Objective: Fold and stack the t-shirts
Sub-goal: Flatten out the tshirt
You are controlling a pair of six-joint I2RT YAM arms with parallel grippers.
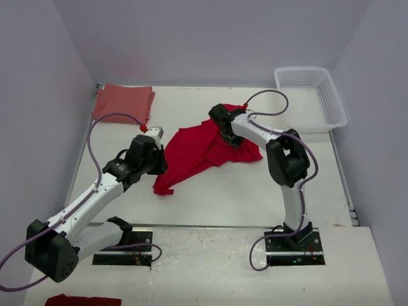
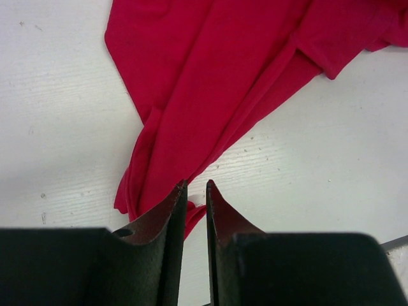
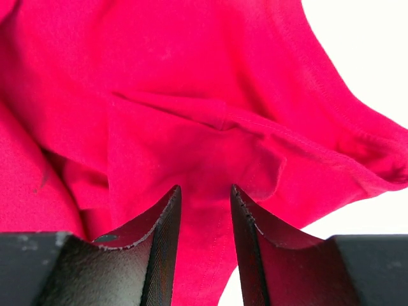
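Room: pale lilac walls close in a white table (image 1: 223, 197), with two arms bolted at its near edge.
Near-left edge: a strip of dark red cloth (image 1: 83, 299) shows at the very bottom of the overhead view. I cannot tell what it is.
Far-left corner: the salmon-red t-shirt (image 1: 123, 102) lies folded into a flat rectangle, well apart from the other shirt.
Left of centre: the left gripper (image 2: 195, 186) sits well above the table at the near-left end of the red cloth. Its jaws are almost together with a slim gap between them. The bunched cloth edge runs under the tips, and it is not pinched.
Centre: the bright red t-shirt (image 1: 201, 153) lies unfolded and creased. It runs diagonally from a narrow bunched end at the near left to a wider part at the far right, between the two grippers.
Right of centre: the right gripper (image 3: 205, 188) is down on the far-right part of that shirt. Its jaws stand apart, with a raised fold and a stitched hem just beyond the tips.
Far-right corner: a white lattice basket (image 1: 338, 105) sits well apart from both shirts.
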